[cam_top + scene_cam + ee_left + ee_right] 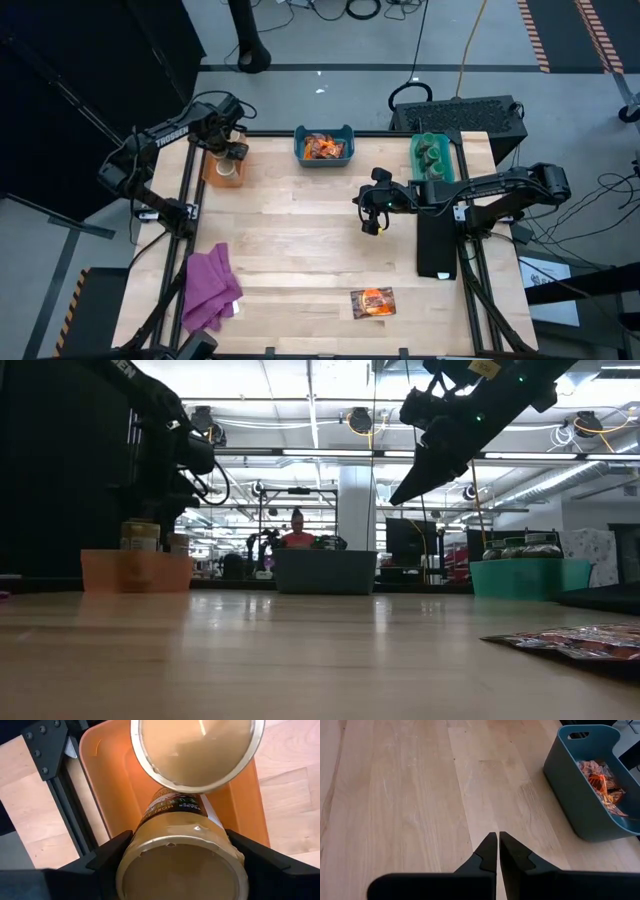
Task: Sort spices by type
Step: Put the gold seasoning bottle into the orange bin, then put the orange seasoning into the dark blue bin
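My left gripper (232, 152) is over the orange bin (208, 170) at the table's far left, shut on a tan jar with a cream top (182, 870). A second tan jar (197, 750) stands in the same bin beside it. My right gripper (372, 218) is shut and empty, raised above the table's middle (420, 475). An orange-and-dark packet (372, 302) lies flat near the table's near edge. More packets (600, 782) lie in the blue bin (323, 158). Dark-green jars (433, 152) stand in the teal bin (416, 165). My left gripper pinches the tan jar by its two opposite sides just under the cream top (131, 851), one finger (107, 857) on each side. The fingers come from above, pointing down. The jar stands upright inside the orange bin; whether its base rests on the bin's floor is hidden.
A purple cloth (210, 285) lies at the near left. A flat black pad (437, 240) lies along the table's right side. The three bins stand along the far edge. A person (297, 532) shows far off behind the table.
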Controlling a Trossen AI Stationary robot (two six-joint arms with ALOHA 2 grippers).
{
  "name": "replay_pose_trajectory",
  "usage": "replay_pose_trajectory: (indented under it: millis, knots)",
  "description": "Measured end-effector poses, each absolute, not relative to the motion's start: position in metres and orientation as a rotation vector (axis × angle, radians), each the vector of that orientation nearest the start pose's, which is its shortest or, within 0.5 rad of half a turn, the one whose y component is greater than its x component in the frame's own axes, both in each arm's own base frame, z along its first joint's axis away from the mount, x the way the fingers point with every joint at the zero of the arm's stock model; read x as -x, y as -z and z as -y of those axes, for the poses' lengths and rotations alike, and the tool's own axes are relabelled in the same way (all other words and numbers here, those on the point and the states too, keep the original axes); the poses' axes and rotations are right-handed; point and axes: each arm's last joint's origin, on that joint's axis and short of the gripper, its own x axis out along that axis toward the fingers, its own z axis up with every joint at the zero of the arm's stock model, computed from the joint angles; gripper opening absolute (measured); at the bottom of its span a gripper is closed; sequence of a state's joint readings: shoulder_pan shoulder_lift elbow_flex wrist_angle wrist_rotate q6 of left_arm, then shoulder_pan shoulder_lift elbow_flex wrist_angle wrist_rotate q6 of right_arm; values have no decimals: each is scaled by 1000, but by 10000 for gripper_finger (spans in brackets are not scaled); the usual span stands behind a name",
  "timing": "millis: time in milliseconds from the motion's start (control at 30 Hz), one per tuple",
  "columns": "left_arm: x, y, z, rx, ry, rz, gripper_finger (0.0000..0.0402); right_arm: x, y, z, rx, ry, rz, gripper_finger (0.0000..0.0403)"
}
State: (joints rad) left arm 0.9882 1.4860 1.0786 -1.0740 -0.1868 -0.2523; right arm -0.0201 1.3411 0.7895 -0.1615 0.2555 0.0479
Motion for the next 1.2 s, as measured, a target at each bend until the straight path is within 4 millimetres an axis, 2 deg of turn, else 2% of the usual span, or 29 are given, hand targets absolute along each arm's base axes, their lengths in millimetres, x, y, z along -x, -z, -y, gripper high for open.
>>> replay_pose_trajectory:
  millis: [167, 367, 700, 900, 1100, 1200]
  knots:
    - [-135, -229, -216, 769, -1159, -1331, 288, -272, -221, 13, 38, 281, -704, 0]
    - [-135, -229, -217, 747, -1185, -1335, 339, -272, -221, 13, 39, 280, -704, 0]
    - [-134, -231, -217, 740, -1172, -1350, 347, -272, -221, 13, 42, 280, -704, 0]
    - [-135, -250, -217, 732, -1156, -1379, 348, -272, -221, 13, 42, 279, -704, 0]
    - [-139, -280, -216, 676, -1180, -1384, 349, -272, -221, 13, 42, 280, -704, 0]
    - [-143, -295, -207, 634, -1166, -1336, 349, -272, -221, 13, 42, 280, -704, 0]
